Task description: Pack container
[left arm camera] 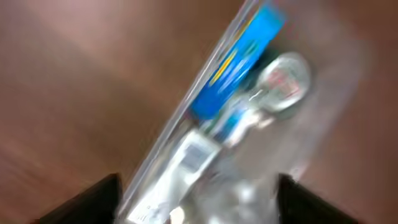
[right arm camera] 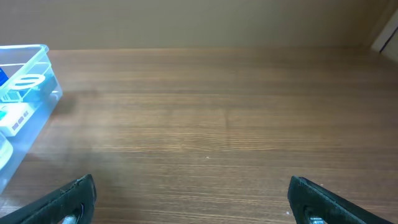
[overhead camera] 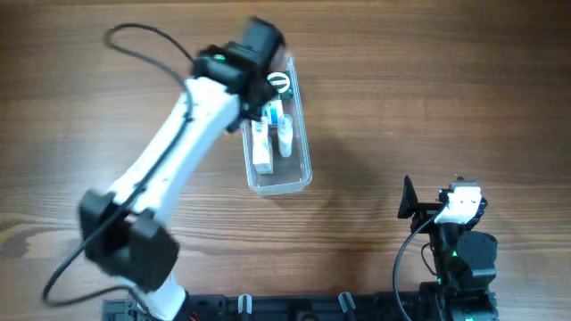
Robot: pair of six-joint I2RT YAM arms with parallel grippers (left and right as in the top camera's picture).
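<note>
The container [overhead camera: 302, 175] is a long clear tub in the upper middle of the table. It holds a white box [overhead camera: 260, 152], a small clear bottle [overhead camera: 285, 135], a blue item and a round lid [overhead camera: 279, 83]. My left gripper [overhead camera: 259, 85] hovers over the tub's far end, jaws open. The left wrist view is blurred; it shows the tub wall [left arm camera: 186, 112], a blue box [left arm camera: 239, 56] and a round cap [left arm camera: 285, 81] between the open fingers [left arm camera: 199, 205]. My right gripper [right arm camera: 193, 199] is open and empty over bare wood at the lower right; the tub [right arm camera: 43, 68] shows at its left.
The wooden table [overhead camera: 428, 98] surrounds the tub. The right arm [overhead camera: 455, 223] rests near the front right edge. A black cable [overhead camera: 143, 36] loops behind the left arm.
</note>
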